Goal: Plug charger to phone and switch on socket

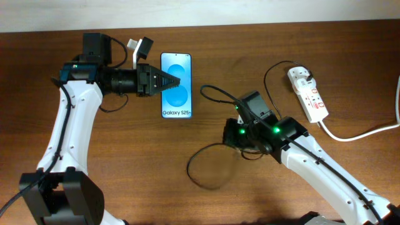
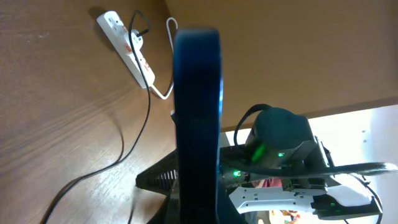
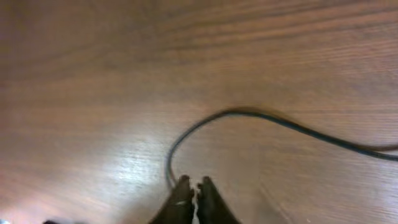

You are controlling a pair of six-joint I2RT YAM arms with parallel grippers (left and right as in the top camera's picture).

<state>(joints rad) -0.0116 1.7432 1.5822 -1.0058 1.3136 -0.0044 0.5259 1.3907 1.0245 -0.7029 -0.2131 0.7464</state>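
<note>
— Where do your hands stand?

— Your right gripper (image 3: pixel 194 185) has its 2 fingers drawn almost together, with only a hairline gap between them. The charger (image 3: pixel 249 115) curves down to just beside the left fingertip; I cannot tell whether it is pinched. Your left gripper (image 1: pixel 179 82) reaches over the phone (image 1: pixel 177 103), tips above the lit screen. It is nearly shut.

— And outward from there?

— Seen from overhead, the phone lies screen up at 10 o'clock from your right gripper. The charger loops on the table (image 1: pixel 125 156) at 7 o'clock. The socket (image 1: pixel 308 95) lies at 2 o'clock, well apart, its white cord (image 1: pixel 356 134) trailing toward 4 o'clock.
</note>
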